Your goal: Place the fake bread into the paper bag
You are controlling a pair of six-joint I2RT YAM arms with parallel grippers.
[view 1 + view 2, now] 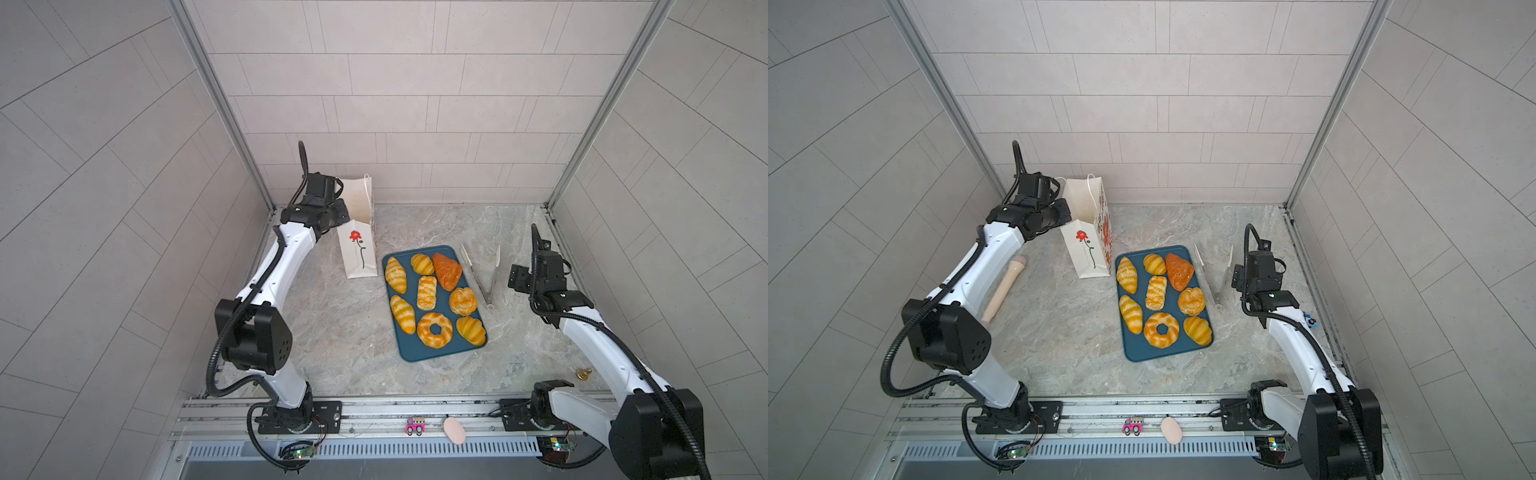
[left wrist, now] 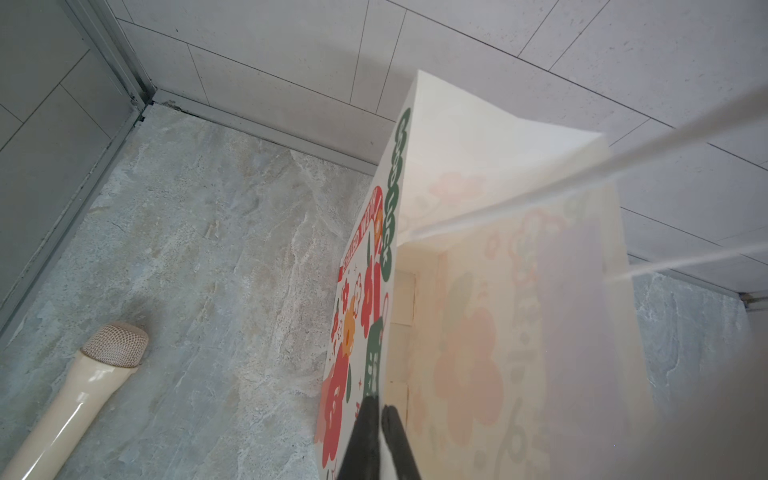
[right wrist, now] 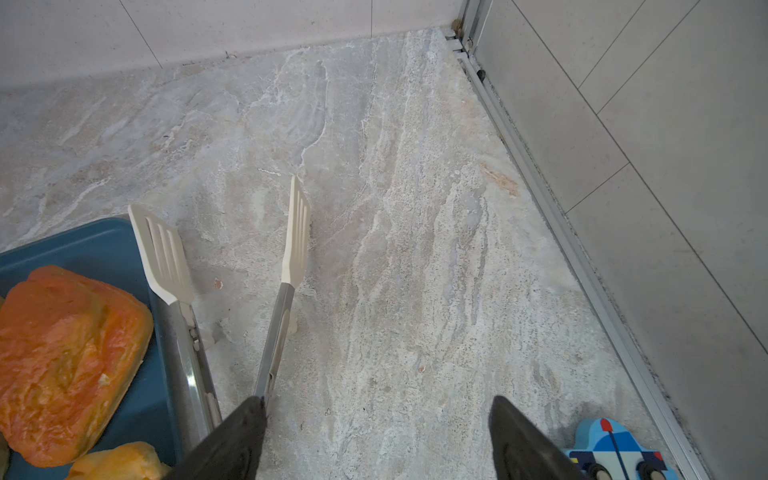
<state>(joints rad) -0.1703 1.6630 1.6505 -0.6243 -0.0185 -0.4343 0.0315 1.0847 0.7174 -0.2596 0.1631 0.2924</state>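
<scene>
- Now left gripper [image 2: 381, 415] pressed together, pinching paper bag [image 2: 469, 316] rim.
- right gripper [image 3: 376, 432] spread, tongs [image 3: 276, 328] just beside 1 finger.
- 8 fake bread [image 1: 427, 293] on tray [image 1: 415, 352] near it.

the paper bag [image 1: 359, 245] stands at the back left of the table [image 1: 340, 332]. the tray [image 1: 415, 351] lies just right of it, nearer the front, with the fake bread [image 1: 427, 293] spread over it. the tongs [image 1: 484, 274] lie just right of the tray, tips toward the back wall. a toy microphone [image 1: 1003, 291] lies left of the bag. on the front rail [image 1: 374, 415] a toy car [image 1: 415, 427] sits just left of an egg-shaped thing [image 1: 454, 430].
</scene>
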